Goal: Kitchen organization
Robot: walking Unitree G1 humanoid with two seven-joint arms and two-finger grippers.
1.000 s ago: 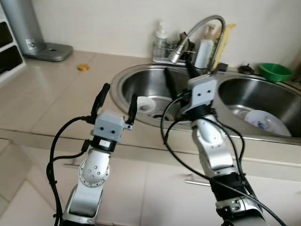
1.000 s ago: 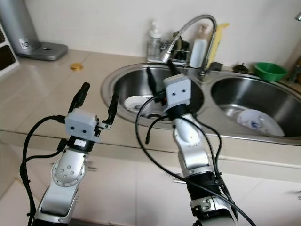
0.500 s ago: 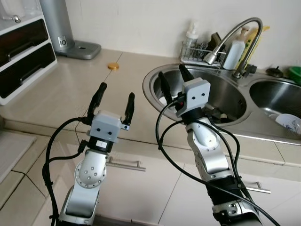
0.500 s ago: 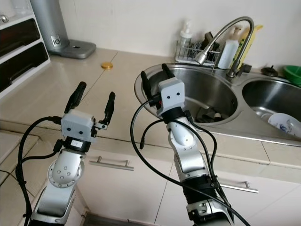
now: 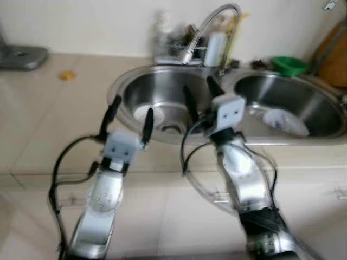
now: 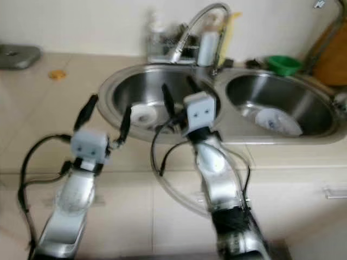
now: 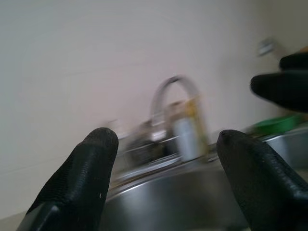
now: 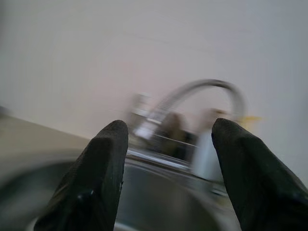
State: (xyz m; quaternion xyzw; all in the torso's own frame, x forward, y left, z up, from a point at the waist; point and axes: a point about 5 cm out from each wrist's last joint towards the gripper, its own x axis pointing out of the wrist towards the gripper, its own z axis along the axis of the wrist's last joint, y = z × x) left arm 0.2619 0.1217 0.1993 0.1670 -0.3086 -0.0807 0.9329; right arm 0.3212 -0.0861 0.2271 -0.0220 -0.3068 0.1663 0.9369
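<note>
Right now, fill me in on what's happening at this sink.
The robot stands facing a double sink, and nothing is being handled. The left gripper and right gripper are both raised over the front edge, open and empty. A white dish lies in the left basin and a plate in the right one. The faucet arches behind them, with a green bowl at the back right. The picture is blurred.

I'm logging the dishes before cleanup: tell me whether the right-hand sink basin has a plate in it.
Yes: in the left eye view a white plate with a bluish mark lies in the right basin of the double sink.
</note>
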